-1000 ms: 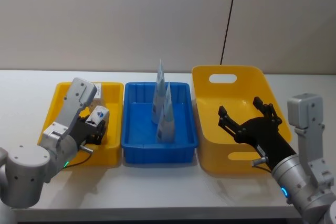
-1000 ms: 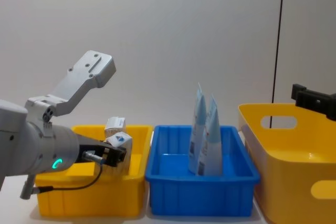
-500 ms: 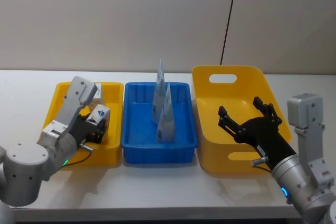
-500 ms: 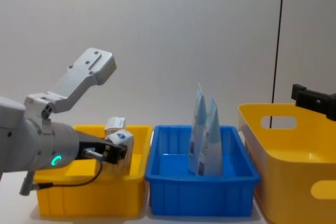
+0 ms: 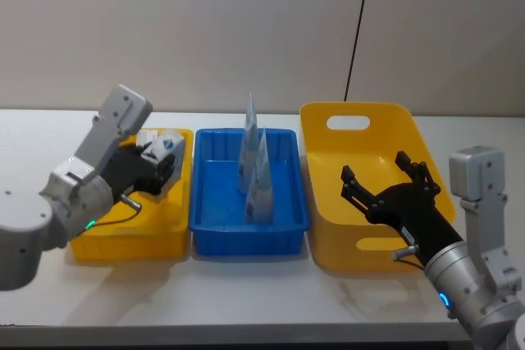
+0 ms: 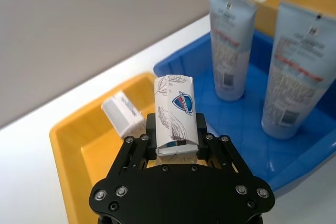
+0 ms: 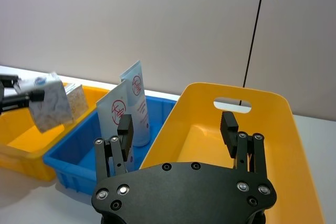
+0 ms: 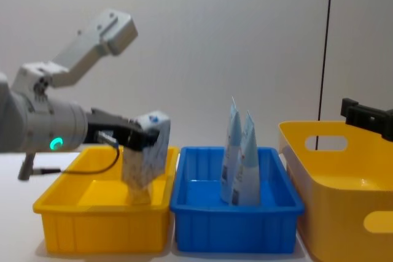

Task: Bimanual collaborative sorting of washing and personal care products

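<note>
Two pale tubes (image 5: 254, 171) stand upright in the blue bin (image 5: 246, 241). Left claw (image 6: 176, 127) is clenched on the white leaf-print pack (image 6: 176, 100), holding it above the small yellow bin (image 5: 123, 245), where a small carton (image 6: 122, 114) lies. Right claw (image 7: 177, 124) hangs spread wide over the large yellow bin (image 5: 385, 111).

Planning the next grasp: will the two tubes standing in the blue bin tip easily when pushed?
Probably: the tubes stand tall on small bases, so a high push may topple them. Their thin flat tops likely flex.
</note>
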Motion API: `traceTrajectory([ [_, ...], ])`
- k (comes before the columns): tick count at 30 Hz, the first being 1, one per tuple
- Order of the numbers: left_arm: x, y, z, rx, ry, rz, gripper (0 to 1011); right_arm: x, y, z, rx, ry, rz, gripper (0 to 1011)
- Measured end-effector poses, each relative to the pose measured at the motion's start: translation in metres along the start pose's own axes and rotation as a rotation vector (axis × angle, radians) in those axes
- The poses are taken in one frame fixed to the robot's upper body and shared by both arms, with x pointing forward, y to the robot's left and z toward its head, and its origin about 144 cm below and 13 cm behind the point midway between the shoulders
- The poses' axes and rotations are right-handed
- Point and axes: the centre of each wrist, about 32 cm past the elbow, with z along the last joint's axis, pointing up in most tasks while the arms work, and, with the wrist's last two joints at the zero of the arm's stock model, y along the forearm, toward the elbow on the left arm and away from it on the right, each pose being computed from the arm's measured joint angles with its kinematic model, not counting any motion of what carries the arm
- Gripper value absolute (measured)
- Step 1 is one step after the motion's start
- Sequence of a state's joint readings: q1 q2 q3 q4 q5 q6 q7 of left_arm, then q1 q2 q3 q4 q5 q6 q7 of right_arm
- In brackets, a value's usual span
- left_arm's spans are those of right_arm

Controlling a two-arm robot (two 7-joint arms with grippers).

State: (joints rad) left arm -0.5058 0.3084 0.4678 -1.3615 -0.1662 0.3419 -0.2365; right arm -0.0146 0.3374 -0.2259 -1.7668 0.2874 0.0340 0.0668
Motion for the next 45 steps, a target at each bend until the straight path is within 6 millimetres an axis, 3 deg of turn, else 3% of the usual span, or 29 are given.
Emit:
traceTrajectory([
  [18, 0.032, 0.015, 0.039, -0.131, -0.129, -0.200, 359, 0.000, 0.000, 0.000, 0.000, 0.000, 0.000, 1000],
  [45, 0.058, 0.021, 0.058, -0.282, -0.163, -0.607, 359, 0.000, 0.000, 0.000, 0.000, 0.000, 0.000, 1000],
])
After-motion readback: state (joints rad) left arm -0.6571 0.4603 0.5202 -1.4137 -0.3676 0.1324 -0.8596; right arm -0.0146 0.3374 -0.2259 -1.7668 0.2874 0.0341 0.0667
